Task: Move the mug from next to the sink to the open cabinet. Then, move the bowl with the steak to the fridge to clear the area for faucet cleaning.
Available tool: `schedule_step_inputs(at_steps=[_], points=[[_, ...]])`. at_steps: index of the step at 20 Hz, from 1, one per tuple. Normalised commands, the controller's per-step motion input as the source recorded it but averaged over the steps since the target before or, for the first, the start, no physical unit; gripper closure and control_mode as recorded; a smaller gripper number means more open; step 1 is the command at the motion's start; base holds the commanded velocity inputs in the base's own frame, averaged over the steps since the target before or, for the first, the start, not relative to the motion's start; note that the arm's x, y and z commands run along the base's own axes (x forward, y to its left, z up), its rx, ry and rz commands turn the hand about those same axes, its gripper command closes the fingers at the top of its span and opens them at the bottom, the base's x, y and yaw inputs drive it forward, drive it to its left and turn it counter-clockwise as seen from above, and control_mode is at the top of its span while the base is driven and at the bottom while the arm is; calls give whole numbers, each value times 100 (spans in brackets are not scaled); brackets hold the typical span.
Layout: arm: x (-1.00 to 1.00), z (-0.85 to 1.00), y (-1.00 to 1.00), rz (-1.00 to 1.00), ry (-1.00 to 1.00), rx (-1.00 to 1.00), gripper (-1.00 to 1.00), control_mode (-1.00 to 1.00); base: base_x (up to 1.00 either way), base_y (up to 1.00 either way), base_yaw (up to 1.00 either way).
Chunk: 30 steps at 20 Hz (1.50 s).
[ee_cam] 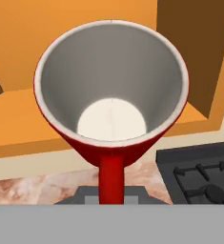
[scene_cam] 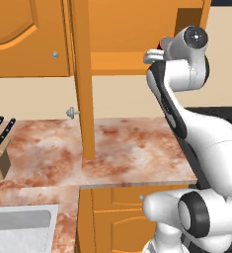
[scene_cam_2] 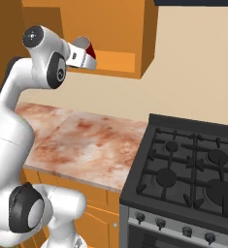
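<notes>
My claw (scene_cam_2: pixel 86 54) pinches the red mug (ee_cam: pixel 111 90), seemingly by its handle, at the open cabinet (ee_cam: pixel 18 114) shelf.

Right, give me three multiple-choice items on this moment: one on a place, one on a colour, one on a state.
1. Where is the red conical mug with the grey-white inside?
A. In the sink
B. Raised at the mouth of the orange wooden open cabinet
C. On the black gas stove

2. What colour is the mug's handle?
A. Red
B. Blue
C. White

3. How does the pincer stand?
A. Wide open
B. Shut on a knife
C. Shut on the mug

Answers: 1 B, both base views show red at the cabinet's shelf opening. 2 A, the hand view shows a red handle below the rim. 3 C, the mug sits fixed in front of the hand camera, held by its handle.
</notes>
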Motion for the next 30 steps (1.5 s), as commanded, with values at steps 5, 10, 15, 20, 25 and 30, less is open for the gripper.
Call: schedule_step_inputs(at_steps=[5, 10, 15, 20, 25, 30], points=[[66, 8, -12, -1, 4, 7, 100, -100, 0, 0, 0], [46, -14, -5, 0, 13, 0, 100, -100, 0, 0, 0], [33, -16, -9, 0, 4, 0, 100, -100, 0, 0, 0], [30, -15, -14, 0, 0, -1, 100, -100, 0, 0, 0], [38, -28, -14, 0, 0, -3, 100, -100, 0, 0, 0], [46, -27, -9, 0, 0, -1, 100, -100, 0, 0, 0]])
